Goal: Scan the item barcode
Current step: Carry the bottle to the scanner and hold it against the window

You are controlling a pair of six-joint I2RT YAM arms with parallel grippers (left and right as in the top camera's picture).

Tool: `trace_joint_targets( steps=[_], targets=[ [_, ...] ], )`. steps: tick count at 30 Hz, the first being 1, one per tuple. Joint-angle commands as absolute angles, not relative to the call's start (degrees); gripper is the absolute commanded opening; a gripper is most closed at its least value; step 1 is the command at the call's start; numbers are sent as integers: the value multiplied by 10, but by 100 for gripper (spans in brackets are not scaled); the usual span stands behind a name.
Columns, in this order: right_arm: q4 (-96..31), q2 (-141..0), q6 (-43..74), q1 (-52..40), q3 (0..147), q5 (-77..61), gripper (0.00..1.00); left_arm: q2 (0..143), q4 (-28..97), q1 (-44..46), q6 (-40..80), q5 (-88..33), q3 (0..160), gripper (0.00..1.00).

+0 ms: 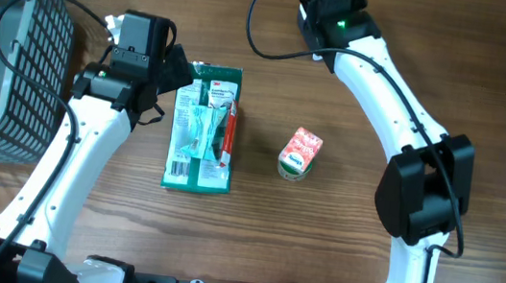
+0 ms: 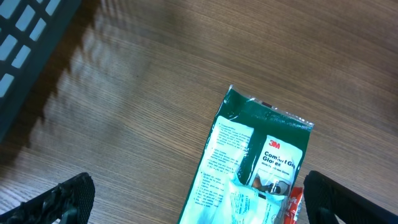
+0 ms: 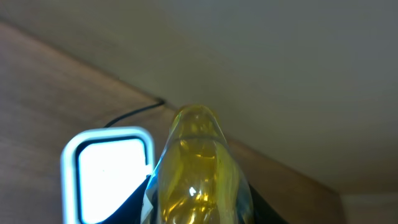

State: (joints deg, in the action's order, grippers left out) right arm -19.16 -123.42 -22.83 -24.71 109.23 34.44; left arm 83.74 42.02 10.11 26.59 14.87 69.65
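left gripper (image 2: 199, 205) wide open over far end of glove pack (image 1: 203, 128), right gripper (image 3: 200, 214) at far edge holding yellow bottle (image 3: 196, 162) beside lit scanner (image 3: 109, 171), carton (image 1: 299, 154) right of pack, basket (image 1: 11, 64) far left

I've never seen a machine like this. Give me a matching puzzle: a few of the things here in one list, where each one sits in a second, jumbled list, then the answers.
Things:
1. green packet
2. red carton
3. mesh basket
4. yellow bottle

Places:
A. at the left edge of the table
B. shows only in the right wrist view, beside a glowing white panel
C. lying flat, its top end beneath the open left gripper
D. alone, to the right of the packet

Pairs: 1-C, 2-D, 3-A, 4-B
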Motion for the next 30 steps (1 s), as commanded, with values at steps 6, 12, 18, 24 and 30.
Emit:
trace_joint_targets(
  steps=[6, 12, 18, 24, 30],
  targets=[
    [-173, -1279, -253, -271, 1101, 401, 4, 840, 419, 98, 257, 148, 695, 100],
    [-173, -1310, -253, -290, 1101, 433, 4, 840, 419, 98, 257, 148, 695, 100],
    [-173, -1324, -254, -318, 1101, 433, 4, 840, 419, 98, 257, 148, 695, 100],
    [-192, -1326, -253, -328, 1101, 433, 4, 840, 419, 98, 257, 148, 695, 100],
    [-206, -1327, -253, -328, 1101, 433, 4, 840, 419, 98, 257, 148, 695, 100]
  ],
)
